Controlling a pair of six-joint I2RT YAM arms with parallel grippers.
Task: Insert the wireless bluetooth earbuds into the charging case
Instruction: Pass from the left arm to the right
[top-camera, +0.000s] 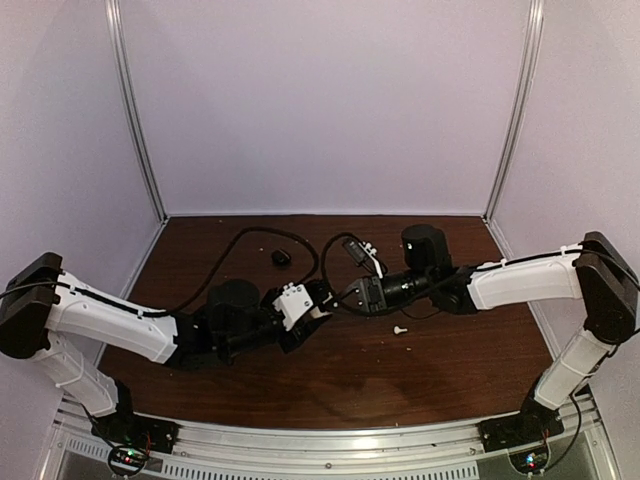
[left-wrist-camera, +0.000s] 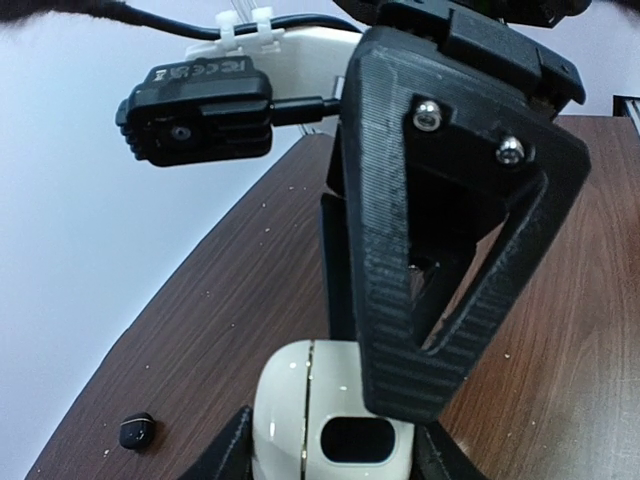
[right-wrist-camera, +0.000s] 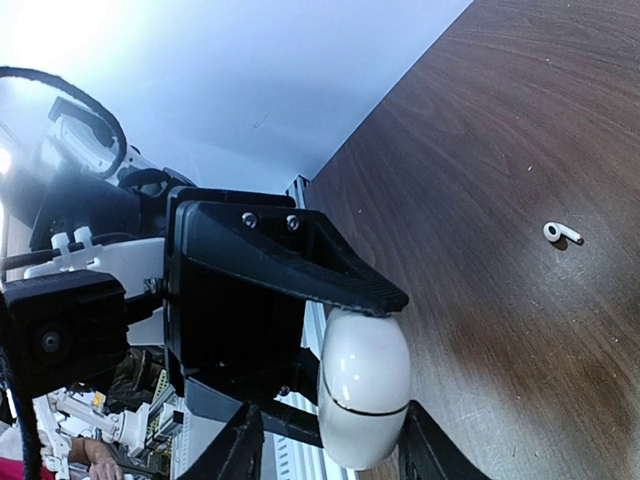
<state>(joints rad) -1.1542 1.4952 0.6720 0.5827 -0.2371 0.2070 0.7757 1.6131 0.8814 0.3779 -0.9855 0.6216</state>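
The left hand (left-wrist-camera: 335, 460) is clamped on the white charging case (left-wrist-camera: 290, 390). The right hand (right-wrist-camera: 330, 450), fingers apart, straddles the case. One white earbud (right-wrist-camera: 562, 232) lies on the desk (top-camera: 400, 385) nearby, untouched.

The left end effector (right-wrist-camera: 350, 360) clamps a white charging case (right-wrist-camera: 362, 385) between the right end effector's (right-wrist-camera: 335, 455) spread fingers (right-wrist-camera: 238, 445); a white earbud (right-wrist-camera: 562, 232) lies apart on the desk (right-wrist-camera: 480, 150).
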